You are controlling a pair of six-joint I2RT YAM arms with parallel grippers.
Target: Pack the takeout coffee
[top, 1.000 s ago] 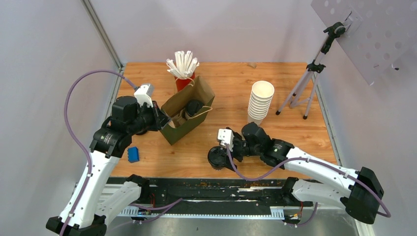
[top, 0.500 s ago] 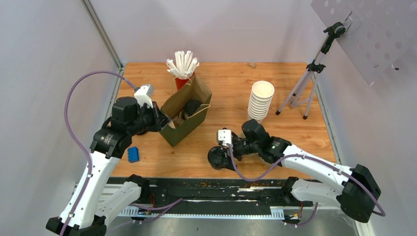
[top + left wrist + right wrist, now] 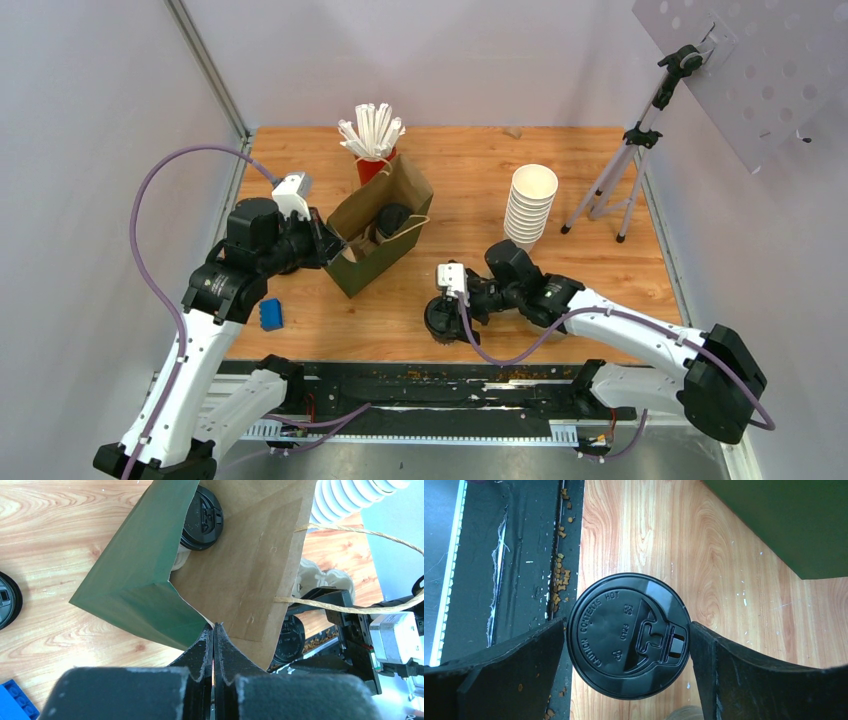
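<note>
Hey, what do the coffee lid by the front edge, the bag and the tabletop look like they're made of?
Coffee lid: glossy black moulded plastic, going by its highlights and raised lettering.
Paper bag: matte kraft paper, brown inside and green outside, with creases and twine-like handles.
Tabletop: wood or wood-look laminate. The grain shows, but not which of the two it is.

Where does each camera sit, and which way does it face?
Top external: fixed above and behind the arms, looking down on the table; both arms show, left gripper at the bag, right gripper over the coffee.
Left wrist: on the left arm, looking along its shut fingers at the bag's rim.
Right wrist: on the right arm, looking straight down at the coffee between its open fingers.
Shared: top and left wrist see the bag; top and right wrist, the coffee.
</note>
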